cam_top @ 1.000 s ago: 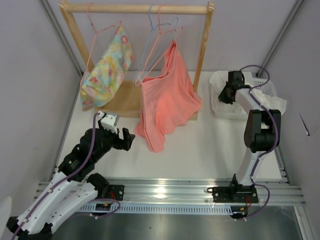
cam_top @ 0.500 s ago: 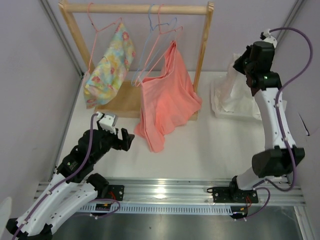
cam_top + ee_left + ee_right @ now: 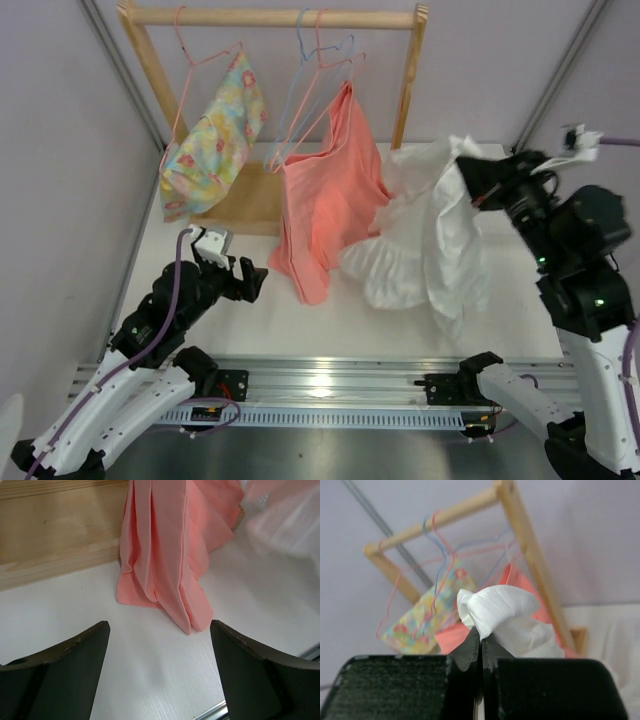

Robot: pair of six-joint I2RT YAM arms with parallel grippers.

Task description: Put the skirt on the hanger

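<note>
My right gripper (image 3: 472, 184) is shut on the white skirt (image 3: 425, 245) and holds it in the air right of the rack; the ruffled hem hangs low toward the table. In the right wrist view the jaws (image 3: 481, 642) pinch a bunch of the skirt (image 3: 497, 611). The light blue wire hanger (image 3: 300, 95) hangs bare on the wooden rail, between the floral garment and the salmon one; it also shows in the right wrist view (image 3: 440, 555). My left gripper (image 3: 248, 278) is open and empty, well above the table left of the salmon hem (image 3: 165, 570).
A wooden rack (image 3: 275, 16) stands at the back on a wooden base (image 3: 55, 535). A floral yellow-green garment (image 3: 215, 135) and a salmon-pink garment (image 3: 330, 200) hang from pink wire hangers (image 3: 335, 60). A metal rail (image 3: 330, 378) runs along the near edge.
My right arm has risen from the back right corner, lifting the white skirt off the table and spreading it in the air. The left arm has barely moved.
</note>
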